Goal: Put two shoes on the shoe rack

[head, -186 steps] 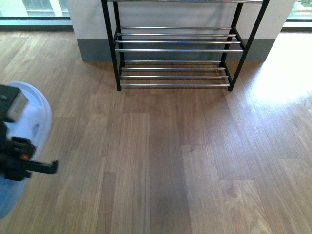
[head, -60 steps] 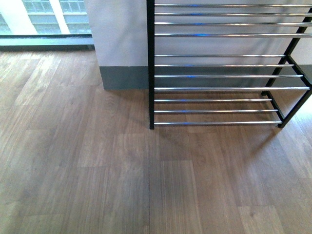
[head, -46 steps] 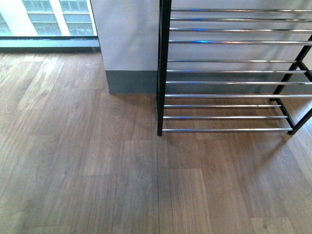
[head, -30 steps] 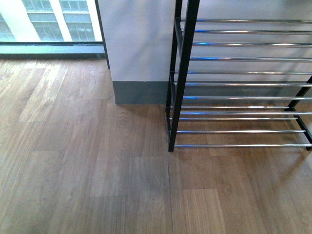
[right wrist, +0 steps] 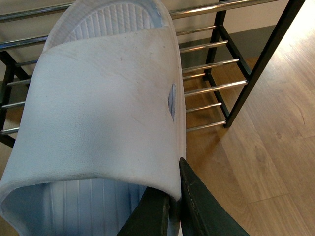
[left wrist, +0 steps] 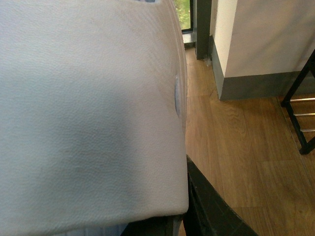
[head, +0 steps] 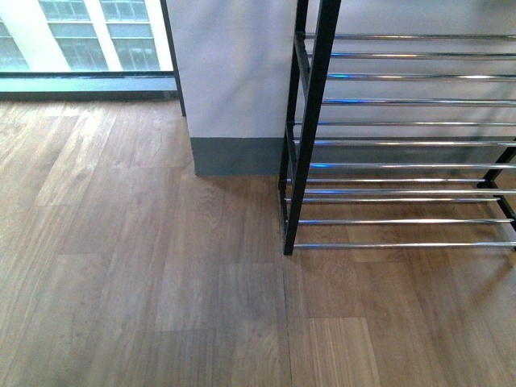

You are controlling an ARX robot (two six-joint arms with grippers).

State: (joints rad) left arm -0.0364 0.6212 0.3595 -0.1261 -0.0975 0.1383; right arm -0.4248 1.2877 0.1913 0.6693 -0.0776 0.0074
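Note:
The two shoes are pale blue-white slide slippers. The left slipper [left wrist: 88, 108] fills most of the left wrist view, and my left gripper [left wrist: 179, 216] is shut on the edge of its strap, above the wooden floor. The right slipper [right wrist: 98, 113] hangs in my right gripper [right wrist: 174, 206], which is shut on its strap edge, with its toe over the chrome rods of the shoe rack [right wrist: 256, 64]. In the front view the shoe rack [head: 310, 129] stands at the right with its black left upright near the middle. Neither slipper nor gripper shows there.
A white wall column with a grey baseboard [head: 234, 81] stands just left of and behind the rack. A low window [head: 81, 40] runs along the far left. Wooden floor [head: 145, 282] spreads in front. The rack's foot [left wrist: 300, 98] shows at the left wrist view's edge.
The front view has closed in on the rack, whose left upright has slid rightward and grown larger. The left slipper and gripper, seen at the left 3.1 s ago, no longer show there.

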